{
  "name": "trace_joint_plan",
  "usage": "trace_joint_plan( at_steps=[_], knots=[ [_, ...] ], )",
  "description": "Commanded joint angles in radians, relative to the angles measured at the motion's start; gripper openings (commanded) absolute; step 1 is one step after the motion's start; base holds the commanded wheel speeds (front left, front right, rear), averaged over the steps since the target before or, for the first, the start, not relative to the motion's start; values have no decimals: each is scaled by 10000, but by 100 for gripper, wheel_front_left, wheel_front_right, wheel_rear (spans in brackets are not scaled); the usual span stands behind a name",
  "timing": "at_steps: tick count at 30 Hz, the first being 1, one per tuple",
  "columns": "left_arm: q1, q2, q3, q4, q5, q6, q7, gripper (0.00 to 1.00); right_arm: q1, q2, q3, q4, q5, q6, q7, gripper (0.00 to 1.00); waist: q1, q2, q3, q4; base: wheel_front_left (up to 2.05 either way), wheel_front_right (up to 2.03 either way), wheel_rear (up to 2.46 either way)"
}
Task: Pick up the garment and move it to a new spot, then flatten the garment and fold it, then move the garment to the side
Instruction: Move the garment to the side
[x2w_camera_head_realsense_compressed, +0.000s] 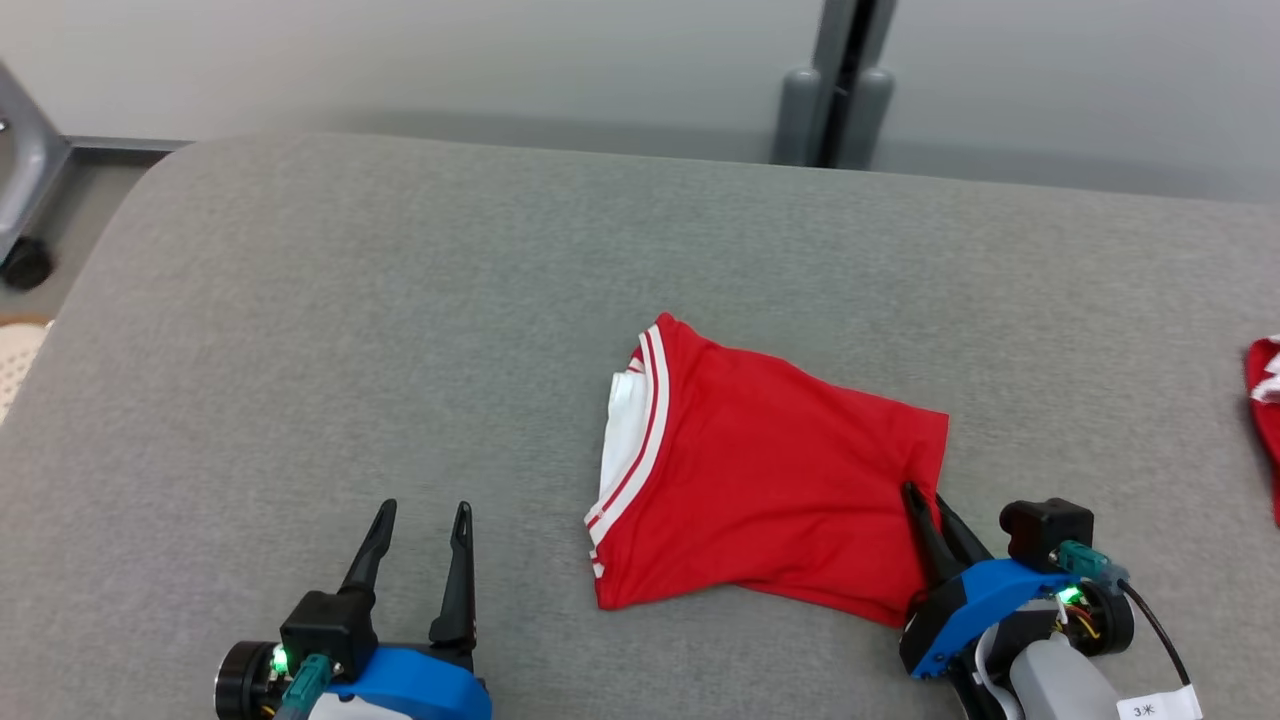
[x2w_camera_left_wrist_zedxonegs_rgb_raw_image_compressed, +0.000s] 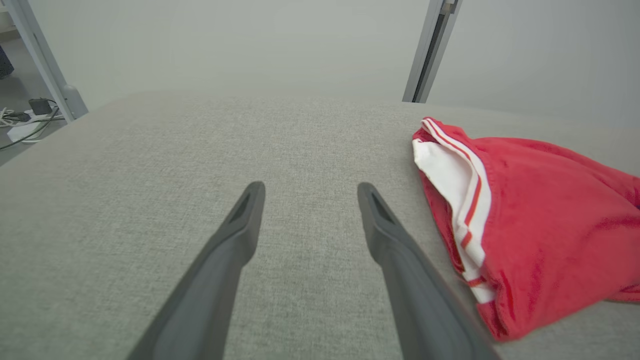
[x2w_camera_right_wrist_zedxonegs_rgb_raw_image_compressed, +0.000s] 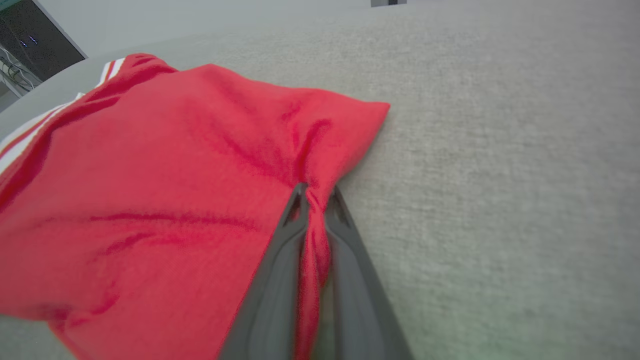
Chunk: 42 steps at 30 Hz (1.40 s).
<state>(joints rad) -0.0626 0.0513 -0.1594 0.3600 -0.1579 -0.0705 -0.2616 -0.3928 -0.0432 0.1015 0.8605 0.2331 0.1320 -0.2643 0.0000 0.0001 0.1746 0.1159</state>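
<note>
There is one grey bench (x2w_camera_head_realsense_compressed: 400, 300), and two red cloth things lie on it: one red garment (x2w_camera_head_realsense_compressed: 770, 480) with white stripes by the middle of its near edge, and one more red piece (x2w_camera_head_realsense_compressed: 1265, 400) at its right edge. There are two grippers, the left gripper (x2w_camera_head_realsense_compressed: 425, 507) and the right gripper (x2w_camera_head_realsense_compressed: 926, 495), and each has two dark fingers (x2w_camera_head_realsense_compressed: 458, 570), so four in all. Behind the far edge stand two grey posts (x2w_camera_head_realsense_compressed: 800, 115) side by side
</note>
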Motion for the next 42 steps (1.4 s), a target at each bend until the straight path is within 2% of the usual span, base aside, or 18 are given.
trace_joint_plan(
  at_steps=[1,8,15,21,26,33,38,42],
  knots=[
    [14,-6,54,-60,48,-14,-42,100,368,-135,-60,-259,152,-23,16,0,0,-1,-390,-673,0,0,0],
    [-36,-7,73,-209,37,-47,-44,100,1100,-109,139,-1361,355,-15,8,0,0,-1,-539,-2548,0,0,0],
    [-235,-4,58,-262,107,-113,-42,100,1438,-100,487,-2019,665,-15,8,0,0,-1,-238,-4425,0,0,0],
    [-398,-1,-5,-227,247,-197,-42,100,1656,-104,627,-2349,890,-15,-7,0,0,-1,-22,-5489,0,0,0],
    [-470,0,-18,-178,359,-245,-44,100,1577,-95,566,-2521,790,-15,-6,0,0,-1,134,-5794,0,0,0],
    [-529,2,197,-19,656,-377,-44,100,-298,-283,596,-2392,-466,-15,-6,0,0,-1,520,-5819,0,0,0],
    [-430,78,416,129,820,-458,-44,100,-2496,-822,391,-1449,-1420,-15,231,0,0,-1,791,-5724,0,0,0],
    [-614,97,440,245,897,-502,-44,100,-3886,-1411,-584,-353,-2463,-15,538,0,0,-1,980,-5413,0,0,0]
  ],
)
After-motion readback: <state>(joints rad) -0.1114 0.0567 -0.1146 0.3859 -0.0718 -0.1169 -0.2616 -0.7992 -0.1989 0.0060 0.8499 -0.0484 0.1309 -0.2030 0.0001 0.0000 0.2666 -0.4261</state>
